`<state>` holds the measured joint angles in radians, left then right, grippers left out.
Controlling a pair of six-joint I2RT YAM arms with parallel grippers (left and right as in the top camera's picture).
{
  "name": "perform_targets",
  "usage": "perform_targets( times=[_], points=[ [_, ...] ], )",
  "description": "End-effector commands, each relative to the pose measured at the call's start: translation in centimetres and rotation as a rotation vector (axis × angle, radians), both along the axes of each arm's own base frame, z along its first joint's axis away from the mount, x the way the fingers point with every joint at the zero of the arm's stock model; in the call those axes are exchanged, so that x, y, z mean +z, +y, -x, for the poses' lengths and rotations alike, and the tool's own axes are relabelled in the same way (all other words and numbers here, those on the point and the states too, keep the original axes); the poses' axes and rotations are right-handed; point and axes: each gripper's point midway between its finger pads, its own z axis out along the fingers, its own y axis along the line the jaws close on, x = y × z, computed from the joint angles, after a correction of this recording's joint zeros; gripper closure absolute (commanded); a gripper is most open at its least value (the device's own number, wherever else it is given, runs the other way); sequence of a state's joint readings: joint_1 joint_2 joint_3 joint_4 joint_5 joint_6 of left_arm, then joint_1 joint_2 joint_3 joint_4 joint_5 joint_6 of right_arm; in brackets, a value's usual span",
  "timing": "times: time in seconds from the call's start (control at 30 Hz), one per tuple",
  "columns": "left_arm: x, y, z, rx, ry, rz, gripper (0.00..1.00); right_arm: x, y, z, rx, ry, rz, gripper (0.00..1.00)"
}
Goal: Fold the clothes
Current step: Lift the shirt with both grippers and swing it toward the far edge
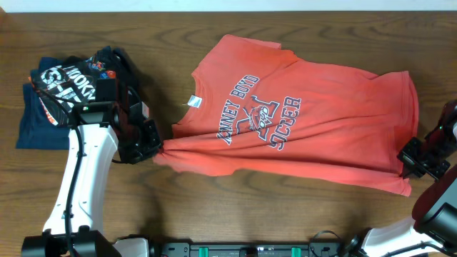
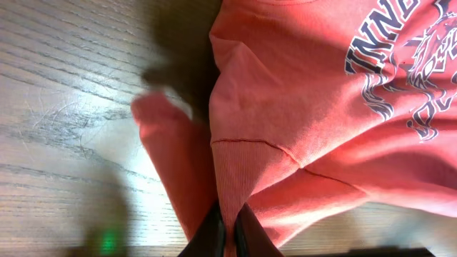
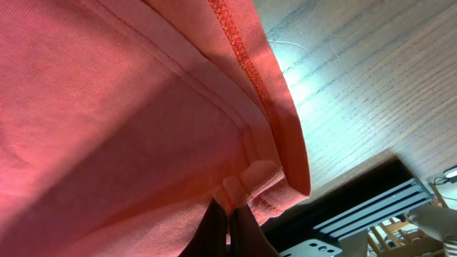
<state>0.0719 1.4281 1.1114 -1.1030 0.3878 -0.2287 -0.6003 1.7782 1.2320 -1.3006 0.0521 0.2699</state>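
Shirt (image 1: pixel 321 135): coral-red and short-sleeved, lying on the counter (image 1: pixel 235 214) from the centre out to the right, collar to the left and bottom hem to the right, navy printed lettering facing up.
Shirt's near edge: gathered into a fairly straight, creased line running between the two arms; the far part lies flatter.
Left jaws: closed tight on the shirt's near-left sleeve area; the left wrist view shows the dark fingers (image 2: pixel 211 234) pinching a ribbed fold of the red cloth (image 2: pixel 285 107) well above the wood.
Right jaws: closed tight on the shirt's near-right hem corner; the right wrist view shows the fingers (image 3: pixel 214 232) nipping a small bunch of fabric (image 3: pixel 107 107) beside the stitched hem.
Left arm (image 1: pixel 82 168): white, reaching from the near edge up to the shirt's left end.
Right arm (image 1: pixel 435 207): at the near right, its dark wrist at the shirt's right edge.
Dark garments (image 1: pixel 61 89): a folded navy and black pile with white lettering, far left, just beside the left arm and apart from the shirt.
Counter: brown wood grain.
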Motion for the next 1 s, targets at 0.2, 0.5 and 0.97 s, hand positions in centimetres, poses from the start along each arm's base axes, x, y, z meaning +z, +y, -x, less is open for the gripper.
perform_targets(
  times=[0.2,0.5,0.97],
  points=[
    [6.4,-0.4,-2.2,-0.026,-0.195,0.037,0.94,5.6,-2.4,-3.0,0.006,-0.203,0.137,0.99],
    [21.5,-1.8,-6.1,-0.055,-0.697,0.130,0.94,21.1,-3.0,-6.2,0.074,-0.692,0.390,0.99],
    [37.3,-0.9,-3.0,-0.039,-1.228,0.005,0.94,36.6,-3.2,-4.1,-0.029,-1.138,0.621,0.99]
  ],
)
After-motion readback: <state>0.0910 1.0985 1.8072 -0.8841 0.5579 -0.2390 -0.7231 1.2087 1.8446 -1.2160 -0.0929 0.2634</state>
